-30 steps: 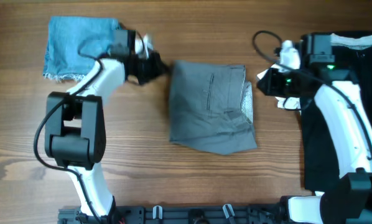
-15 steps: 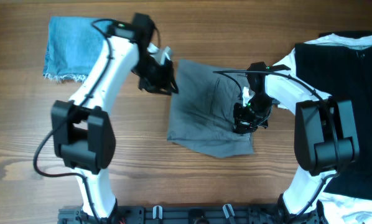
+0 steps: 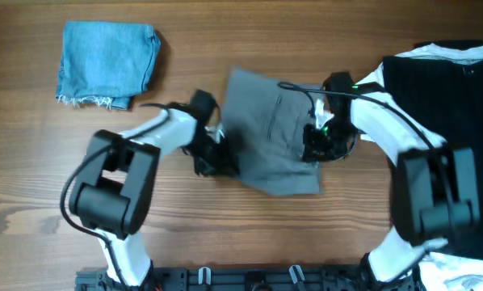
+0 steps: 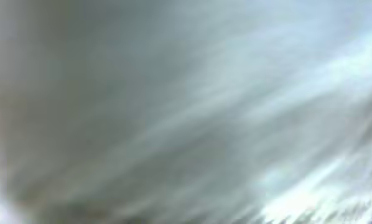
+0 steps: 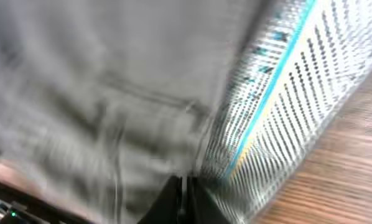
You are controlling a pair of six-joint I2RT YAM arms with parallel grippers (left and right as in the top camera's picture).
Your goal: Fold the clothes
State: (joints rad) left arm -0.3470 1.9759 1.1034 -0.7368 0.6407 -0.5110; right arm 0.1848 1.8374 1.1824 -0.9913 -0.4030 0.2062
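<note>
The grey shorts (image 3: 266, 137) lie crumpled in the middle of the table. My left gripper (image 3: 216, 156) is down at their lower left edge. The left wrist view shows only blurred grey cloth (image 4: 173, 112), so its jaws are hidden. My right gripper (image 3: 318, 147) is at the shorts' right edge. In the right wrist view its fingers (image 5: 183, 190) are pressed together on the grey cloth (image 5: 111, 81), next to the patterned white inner waistband (image 5: 298, 81).
A light-blue denim piece (image 3: 108, 61) with a frayed hem lies folded at the back left. A black garment (image 3: 443, 89) over a white one (image 3: 435, 50) covers the right side of the table. A dark rail (image 3: 258, 279) runs along the front edge.
My left arm has swung from the shorts' upper left corner down to their lower left edge. The shorts have bunched narrower. My right gripper has come down to their right edge.
</note>
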